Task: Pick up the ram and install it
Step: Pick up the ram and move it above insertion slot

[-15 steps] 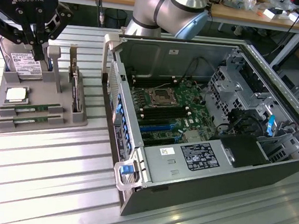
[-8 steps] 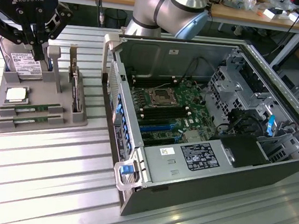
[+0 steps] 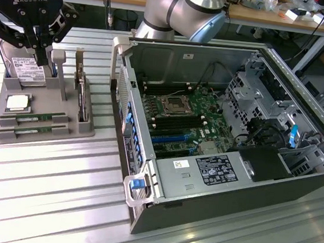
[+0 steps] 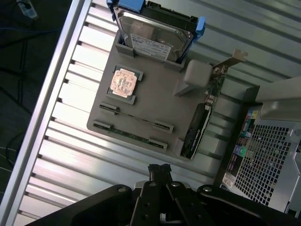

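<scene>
While the arm hangs over the parts tray, gripper [image 3: 41, 58]: closed, fingers pressed together with nothing between them, raised above the tray and touching none of it.
Ram: two sticks, both on the tray below the gripper and well clear of its fingers.
Inner ram stick [image 3: 33, 119]: seated in a long groove just beside the processor chip.
Outer ram stick [image 3: 36, 130]: in the next groove, parallel to the first, along the tray's edge.
Tray [image 4: 146, 99]: one, grey, flat on the table; it holds the two sticks, one hard drive, one processor chip, one expansion card and one grey post.
Hard drive [image 3: 26, 73]: upright in its slot; in the exterior view the fingertips show in front of its top.
Processor chip [image 3: 17, 103]: flat in a square recess, between the hard drive and the ram.
Grey post [image 3: 58, 68]: upright, just beside the hard drive.
Expansion card [image 3: 83, 96]: on edge in a slot, standing between the ram and the computer case.
Computer case [image 3: 227, 214]: one, open, beyond the card from the gripper and well apart from it.
Inside the case: motherboard [image 3: 190, 124] with one processor socket [image 3: 172, 105] flanked by long black slots, and one power supply [image 3: 203, 171].
Table [image 3: 39, 201]: ribbed metal, under tray and case.
</scene>
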You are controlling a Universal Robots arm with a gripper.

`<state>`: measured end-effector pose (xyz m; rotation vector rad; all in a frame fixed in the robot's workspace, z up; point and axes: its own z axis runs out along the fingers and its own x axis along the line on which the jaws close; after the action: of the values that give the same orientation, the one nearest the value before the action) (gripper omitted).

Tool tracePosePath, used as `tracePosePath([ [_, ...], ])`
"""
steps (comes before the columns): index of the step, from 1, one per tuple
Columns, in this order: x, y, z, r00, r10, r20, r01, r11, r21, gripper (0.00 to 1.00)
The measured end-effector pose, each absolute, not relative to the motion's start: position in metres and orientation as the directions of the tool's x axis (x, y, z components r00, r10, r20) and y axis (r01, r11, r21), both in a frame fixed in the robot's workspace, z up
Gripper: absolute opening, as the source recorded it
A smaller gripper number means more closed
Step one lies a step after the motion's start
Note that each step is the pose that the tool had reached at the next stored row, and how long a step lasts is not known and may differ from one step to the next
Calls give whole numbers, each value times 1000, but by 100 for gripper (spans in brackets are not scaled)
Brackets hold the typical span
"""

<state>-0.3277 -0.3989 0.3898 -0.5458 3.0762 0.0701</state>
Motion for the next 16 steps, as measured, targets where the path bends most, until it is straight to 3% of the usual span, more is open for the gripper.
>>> tracePosePath([
  [16, -328, -399, 390, -927, -374, -24, -375, 926, 41, 10],
])
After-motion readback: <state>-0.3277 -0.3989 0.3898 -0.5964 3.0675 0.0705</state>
